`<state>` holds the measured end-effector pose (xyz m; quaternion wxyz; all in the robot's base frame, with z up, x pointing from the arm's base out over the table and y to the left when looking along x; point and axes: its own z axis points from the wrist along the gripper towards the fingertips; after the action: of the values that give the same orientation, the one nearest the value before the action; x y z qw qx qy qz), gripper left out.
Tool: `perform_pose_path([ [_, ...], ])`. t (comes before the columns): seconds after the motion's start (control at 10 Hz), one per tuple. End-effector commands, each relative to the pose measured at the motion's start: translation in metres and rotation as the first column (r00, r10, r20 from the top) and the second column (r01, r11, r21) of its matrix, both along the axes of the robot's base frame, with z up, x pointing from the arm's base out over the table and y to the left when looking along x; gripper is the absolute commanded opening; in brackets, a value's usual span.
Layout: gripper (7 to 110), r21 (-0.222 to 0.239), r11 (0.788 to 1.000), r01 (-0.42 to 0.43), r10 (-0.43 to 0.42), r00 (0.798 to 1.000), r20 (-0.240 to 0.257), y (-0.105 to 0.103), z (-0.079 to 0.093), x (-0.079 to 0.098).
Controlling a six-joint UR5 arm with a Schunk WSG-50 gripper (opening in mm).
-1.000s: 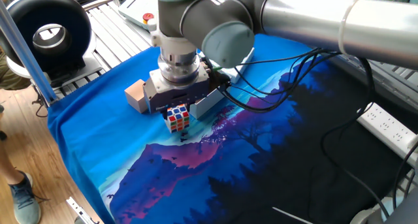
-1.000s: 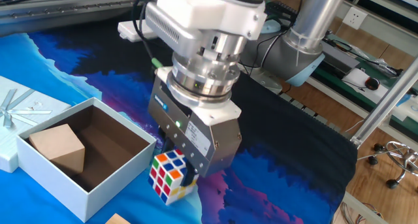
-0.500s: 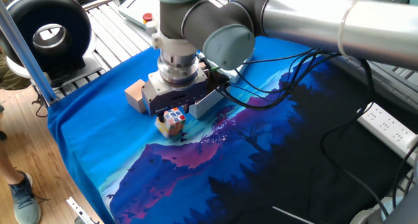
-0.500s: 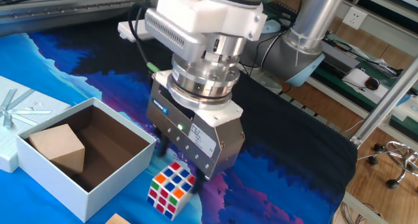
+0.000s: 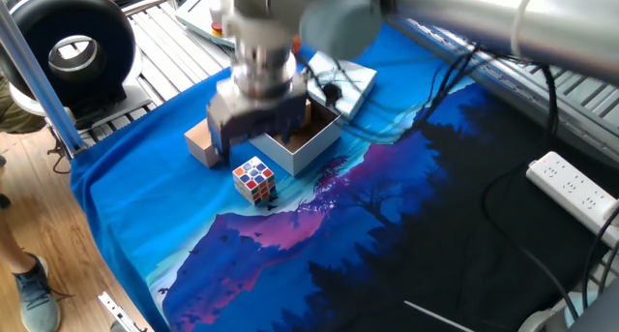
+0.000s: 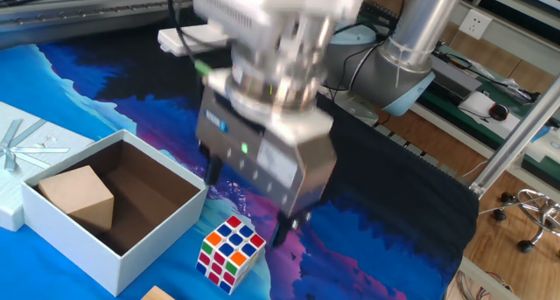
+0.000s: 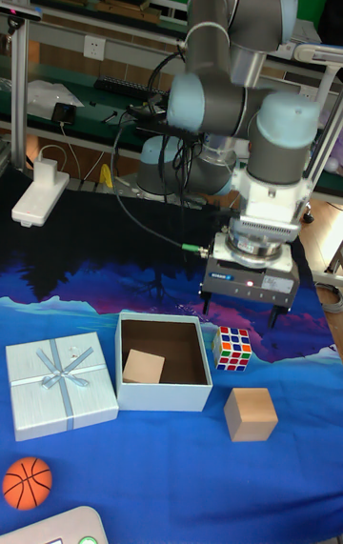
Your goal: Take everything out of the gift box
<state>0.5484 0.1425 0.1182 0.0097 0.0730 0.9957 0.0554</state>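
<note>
Above the cloth, the gripper [image 7: 241, 312] is hanging with jaws wide and empty. The puzzle cube [image 7: 232, 349] is sitting outside, just at the box's [image 7: 162, 388] 3 o'clock. The wooden cube [image 7: 143, 366] is lying inside; centring over it and descending clear of the walls seems wise.
</note>
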Motion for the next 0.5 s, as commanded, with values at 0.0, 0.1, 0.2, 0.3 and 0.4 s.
perform_pose_path([
  [0.0,66,-0.028,0.996,-0.088,0.087,0.996,-0.017,-0.048,0.044,0.026],
  [0.1,66,-0.065,0.987,-0.148,0.148,0.989,-0.003,-0.079,0.029,0.052],
  [0.2,66,-0.107,0.980,-0.169,0.171,0.985,0.005,-0.102,0.011,0.065],
  [0.3,66,-0.134,0.974,-0.184,0.188,0.982,0.014,-0.122,-0.004,0.072],
  [0.4,66,-0.149,0.970,-0.192,0.198,0.980,0.023,-0.138,-0.016,0.076],
])
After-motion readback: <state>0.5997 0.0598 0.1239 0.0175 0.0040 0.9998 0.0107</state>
